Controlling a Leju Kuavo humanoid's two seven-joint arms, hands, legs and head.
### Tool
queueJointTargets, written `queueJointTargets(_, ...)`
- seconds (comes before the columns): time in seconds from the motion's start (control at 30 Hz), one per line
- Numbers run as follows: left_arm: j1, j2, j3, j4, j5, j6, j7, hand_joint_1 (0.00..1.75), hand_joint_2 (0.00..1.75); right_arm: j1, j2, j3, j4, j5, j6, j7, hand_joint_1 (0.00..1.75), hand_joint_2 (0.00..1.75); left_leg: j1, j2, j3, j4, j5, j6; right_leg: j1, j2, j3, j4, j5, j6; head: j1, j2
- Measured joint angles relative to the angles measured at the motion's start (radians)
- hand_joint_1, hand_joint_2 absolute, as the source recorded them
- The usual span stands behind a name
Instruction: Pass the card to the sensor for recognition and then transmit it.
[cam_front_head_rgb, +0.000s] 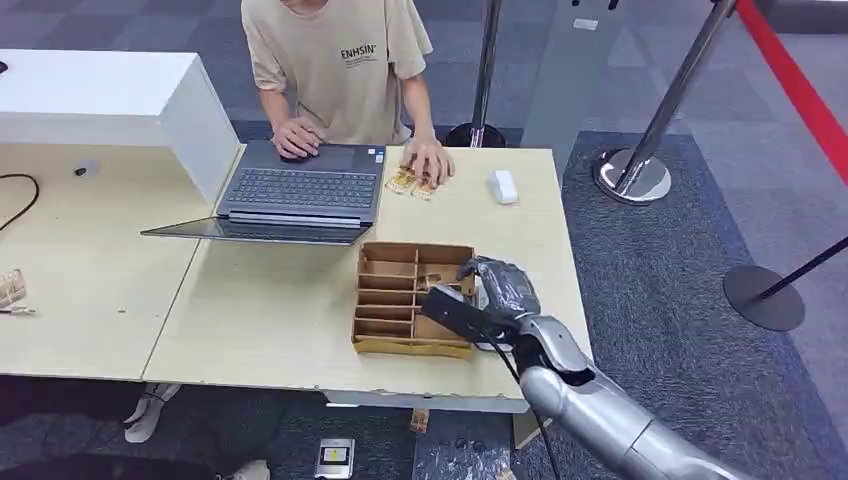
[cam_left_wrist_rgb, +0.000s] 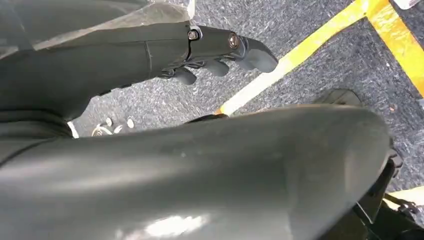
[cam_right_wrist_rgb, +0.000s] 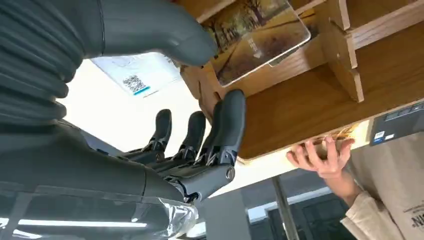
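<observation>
The counter (cam_front_head_rgb: 260, 330) fills the left and centre of the head view, light wood, with a person (cam_front_head_rgb: 340, 60) seated at its far edge in the upper centre. An open laptop (cam_front_head_rgb: 300, 190) lies in front of that person, one of the person's hands on its palm rest, the other resting on a few small cards (cam_front_head_rgb: 412, 183) just right of it. A small white box (cam_front_head_rgb: 503, 186), probably the sensor, sits further right, near the counter's far right corner.

Lower centre of the head view stands a wooden tray (cam_front_head_rgb: 400, 300) divided into compartments. The right hand (cam_front_head_rgb: 490, 297) reaches over the tray's right side. In the right wrist view a card (cam_right_wrist_rgb: 260, 35) with a tree picture leans in a compartment near the tray's edge; the thumb (cam_right_wrist_rgb: 165, 30) lies against or very near the card's corner, while the other fingers (cam_right_wrist_rgb: 227, 125) are spread apart outside the tray wall. Judged so, the hand is part open and has not yet closed on the card; whether the thumb touches it cannot be told.

The left hand (cam_left_wrist_rgb: 215, 50) hangs over the floor, fingers loosely curled, holding nothing.

Progress: early. The card remains in the tray. Grasping, lifting, presenting it at the white box and handing it on all remain to be done.
</observation>
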Motion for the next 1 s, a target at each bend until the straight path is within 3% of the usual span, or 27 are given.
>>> queueJointTargets(0.73, 0.003, -0.017, 0.000, 0.000, -0.017, 0.016, 0.000, 0.00, 0.00, 0.000, 0.030, 0.028, -0.014, -0.001, 0.008, 0.022, 0.94, 1.75, 0.000, 0.000, 0.000, 0.000, 0.000, 0.000, 0.000, 0.000, 0.000, 0.000, 0.000, 0.000, 0.000, 0.000)
queueJointTargets(1.0, 0.002, -0.019, 0.000, 0.000, -0.012, 0.016, -0.007, 0.00, 0.00, -0.003, 0.035, 0.032, -0.026, 0.003, 0.010, 0.026, 1.10, 1.75, 0.000, 0.000, 0.000, 0.000, 0.000, 0.000, 0.000, 0.000, 0.000, 0.000, 0.000, 0.000, 0.000, 0.000)
